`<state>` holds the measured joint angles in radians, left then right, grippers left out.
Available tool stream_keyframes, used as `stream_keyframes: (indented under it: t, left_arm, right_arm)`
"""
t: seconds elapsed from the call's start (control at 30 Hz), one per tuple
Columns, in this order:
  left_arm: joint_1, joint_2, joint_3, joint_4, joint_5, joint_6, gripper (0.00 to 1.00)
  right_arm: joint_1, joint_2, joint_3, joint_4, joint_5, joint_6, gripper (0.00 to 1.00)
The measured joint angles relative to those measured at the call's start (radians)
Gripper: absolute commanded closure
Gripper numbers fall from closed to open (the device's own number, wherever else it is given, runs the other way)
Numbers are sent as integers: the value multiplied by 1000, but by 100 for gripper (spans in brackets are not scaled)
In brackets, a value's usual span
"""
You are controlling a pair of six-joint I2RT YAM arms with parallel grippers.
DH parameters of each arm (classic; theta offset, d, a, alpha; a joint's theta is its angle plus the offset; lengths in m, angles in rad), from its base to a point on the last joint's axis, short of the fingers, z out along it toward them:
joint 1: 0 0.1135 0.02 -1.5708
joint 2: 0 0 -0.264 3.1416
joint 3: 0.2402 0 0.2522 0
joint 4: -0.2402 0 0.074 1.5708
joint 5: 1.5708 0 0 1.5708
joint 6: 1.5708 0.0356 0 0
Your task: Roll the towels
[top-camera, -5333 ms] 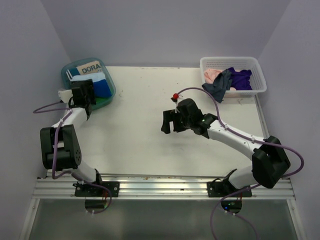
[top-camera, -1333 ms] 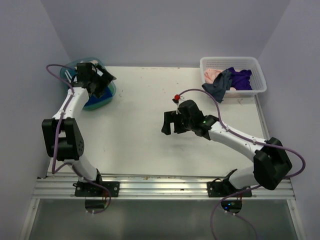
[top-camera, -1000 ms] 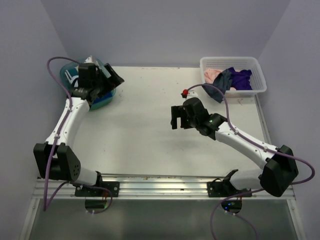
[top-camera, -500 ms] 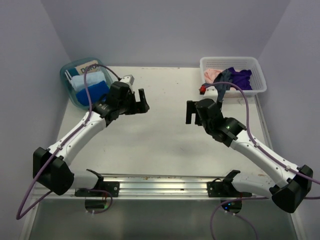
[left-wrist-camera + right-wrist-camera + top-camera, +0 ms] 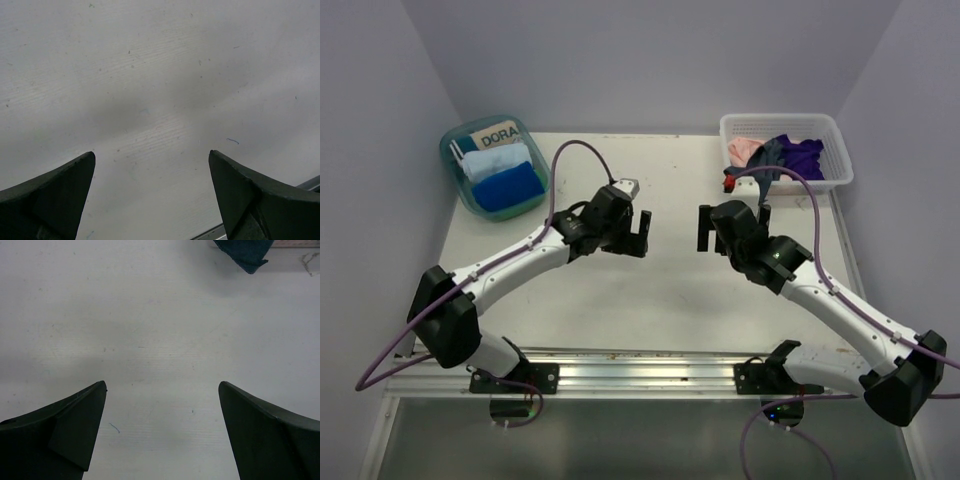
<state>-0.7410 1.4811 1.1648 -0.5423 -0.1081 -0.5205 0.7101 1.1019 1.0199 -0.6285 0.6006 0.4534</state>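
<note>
Folded blue towels [image 5: 503, 175] sit in a teal tub [image 5: 449, 149] at the tabletop's [image 5: 620, 290] far-left corner. At centre, the left gripper [image 5: 642, 238] and right gripper [image 5: 733, 212] hover, jaws spread wide. Loose towels [image 5: 790, 158], pink, grey and purple, heap in a white basket [image 5: 780, 121] far right.

At ten o'clock on the white table [image 5: 660, 290], a royal blue towel [image 5: 507, 186] and a light blue towel [image 5: 498, 161] are seen in a teal tub [image 5: 451, 172], beside a tan card [image 5: 498, 134] lettered in black. At two o'clock, a pink towel [image 5: 745, 150], a dark grey towel [image 5: 769, 152] and a purple towel [image 5: 807, 155] are seen in a white perforated basket [image 5: 780, 118]. The walls [image 5: 650, 60] are tinted lavender.
</note>
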Motion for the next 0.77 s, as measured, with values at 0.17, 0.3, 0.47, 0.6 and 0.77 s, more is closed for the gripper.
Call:
stream_keyframes:
  t: [0.17, 0.3, 0.47, 0.6, 0.77]
  left_arm:
    - [0, 0, 2, 2, 10, 18, 1]
    - [-6, 8, 18, 1, 11, 34, 1]
    - [-13, 19, 28, 1, 11, 42, 1]
    - [-18, 24, 28, 1, 11, 43, 1]
    - [-20, 27, 29, 1, 11, 43, 1]
  right_arm:
    - [0, -7, 0, -8, 17, 6, 1]
    - [0, -16, -2, -10, 23, 11, 1]
    - [0, -35, -16, -10, 33, 17, 2]
    - [0, -37, -17, -9, 36, 18, 2]
    - [0, -37, -23, -5, 37, 18, 3]
